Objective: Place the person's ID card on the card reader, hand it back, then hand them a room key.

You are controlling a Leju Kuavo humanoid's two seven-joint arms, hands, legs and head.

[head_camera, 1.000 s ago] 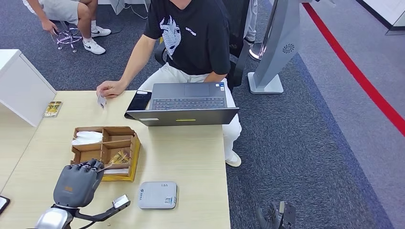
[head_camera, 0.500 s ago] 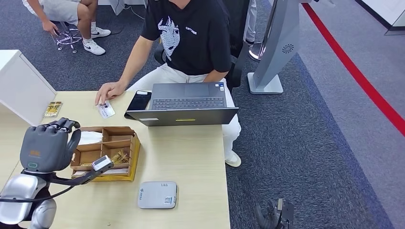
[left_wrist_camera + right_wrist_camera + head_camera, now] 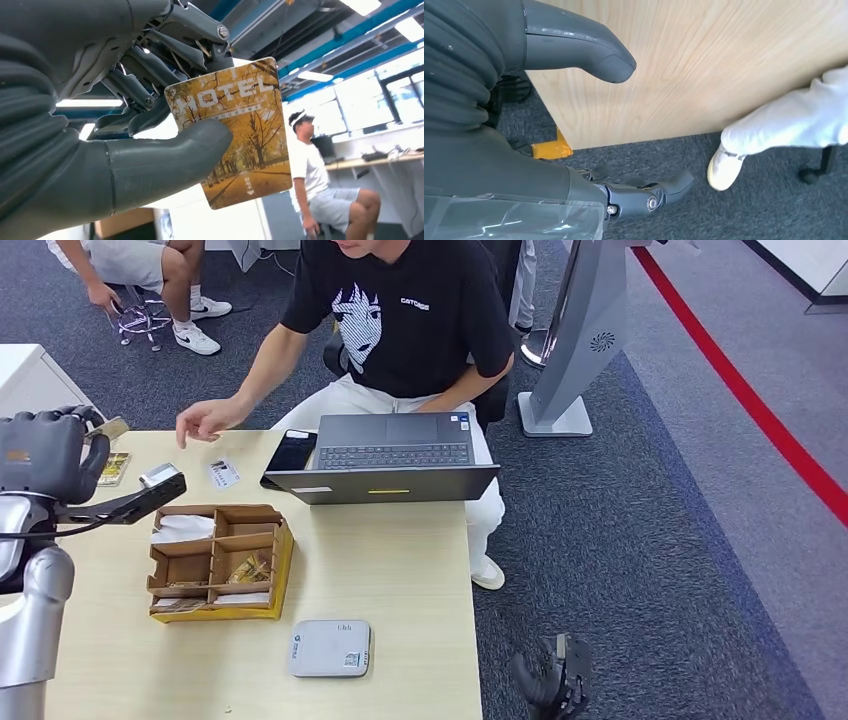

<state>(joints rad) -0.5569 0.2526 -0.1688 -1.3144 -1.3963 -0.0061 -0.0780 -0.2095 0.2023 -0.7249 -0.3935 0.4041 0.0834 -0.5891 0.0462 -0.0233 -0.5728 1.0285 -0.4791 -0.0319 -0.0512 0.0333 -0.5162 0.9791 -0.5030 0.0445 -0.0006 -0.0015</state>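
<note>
Left hand [image 3: 45,455] raised at the worktop's [image 3: 400,570] left edge, well left of the laptop [image 3: 385,455]. In the left wrist view it [image 3: 100,125] pinches a key card [image 3: 235,130] between thumb and fingers [image 3: 150,65]; card printed "HOTEL" over yellow autumn trees. In the head view a sliver of that card [image 3: 112,428] shows past the fingers.

ID card [image 3: 223,474] lies flat on the worktop just left of the laptop, beside a dark phone [image 3: 292,451] that touches the laptop's left corner. The person's hand [image 3: 205,420] hovers above and left of the ID card, apart from it. Person [image 3: 400,320] sits behind the laptop, black shirt, white trousers.

Card reader [image 3: 331,648], a white-grey box, sits near the worktop's front edge, in front of and left of the laptop, nothing on it. Cardboard tray [image 3: 220,560] with compartments lies between reader and ID card, left of the laptop; white paper in one rear compartment, yellowish cards in others.

Right hand [image 3: 552,687] hangs low over the carpet, off the worktop's right edge, below and to the right of the laptop. In the right wrist view it [image 3: 589,125] holds nothing, thumb and fingers apart.
</note>
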